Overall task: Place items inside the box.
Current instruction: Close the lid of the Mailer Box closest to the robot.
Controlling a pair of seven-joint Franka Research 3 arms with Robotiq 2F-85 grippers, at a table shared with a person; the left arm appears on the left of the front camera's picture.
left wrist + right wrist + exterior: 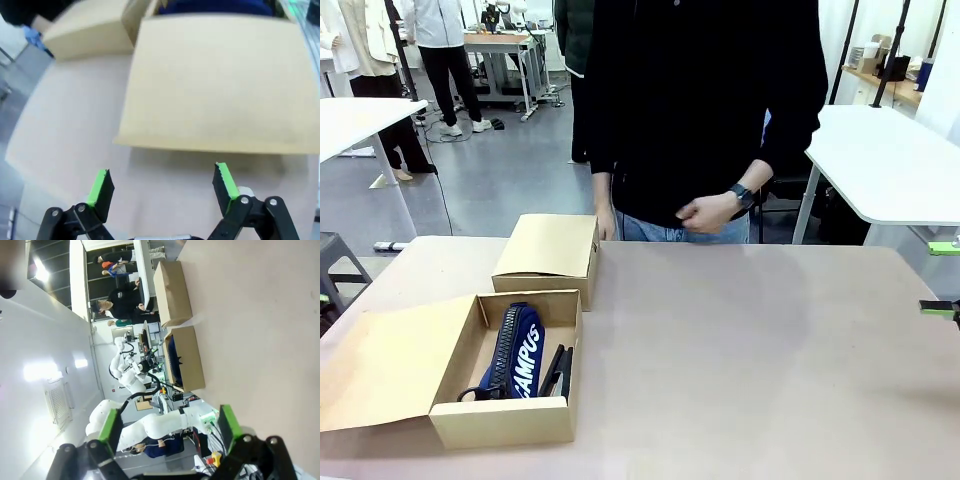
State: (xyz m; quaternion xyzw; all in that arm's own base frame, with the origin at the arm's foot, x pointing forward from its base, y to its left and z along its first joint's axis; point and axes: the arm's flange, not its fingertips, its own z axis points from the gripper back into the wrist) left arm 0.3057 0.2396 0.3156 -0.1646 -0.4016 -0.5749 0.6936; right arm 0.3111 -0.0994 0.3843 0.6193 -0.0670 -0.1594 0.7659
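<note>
Front view: the open box (507,420) sits near the table's (740,340) left edge, flap laid out to the left; inside lie the navy pouch (517,350) and a black stapler (557,372). A shut second box (548,258) stands just behind it. A person's hand (705,212) hovers at the far edge.

Left wrist view: the left gripper (162,182) hangs with fingers apart, empty, beyond the flap's free edge.

Right wrist view: the right gripper (170,426) stands wide, empty, well away from both boxes.

No loose item shows, so closing the flap looks next: push from its free edge, keeping clear of the contents
</note>
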